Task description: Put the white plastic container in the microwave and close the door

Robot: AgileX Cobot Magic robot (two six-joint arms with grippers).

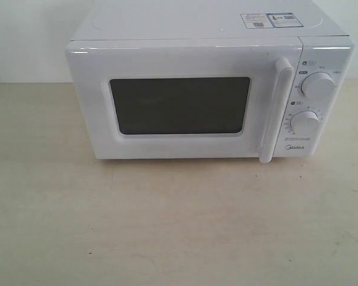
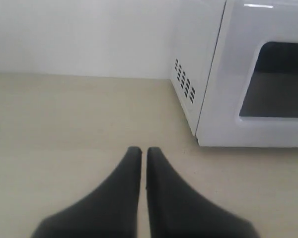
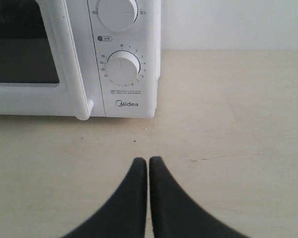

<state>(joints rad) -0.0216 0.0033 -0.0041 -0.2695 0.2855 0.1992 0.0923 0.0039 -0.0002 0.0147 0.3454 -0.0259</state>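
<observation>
A white Midea microwave (image 1: pixel 191 21) stands on a pale table (image 1: pixel 167 232) with its door (image 1: pixel 179 59) shut flush against the control panel. The left gripper (image 2: pixel 140 151) and the right gripper (image 3: pixel 148 161) hover low over bare tabletop, 1 off each front corner of the oven, each with its 2 black fingers pressed together and nothing between them. The white plastic container appears in none of the 3 views, and the dark window (image 1: pixel 180 105) shows nothing that can be made out behind it, so whether the box sits inside cannot be told. If it does, the job looks finished. If it does not, the risks lie with the door. The vertical bar handle (image 1: pixel 275 110) runs just beside the 2 knobs (image 1: pixel 318 85), and a right gripper reaching in slightly off line could nudge a dial and set the timer. Fingers held together cannot hook the bar and would have to part 1st. A hard pull could also drag the whole oven across the smooth table rather than swing the door.
</observation>
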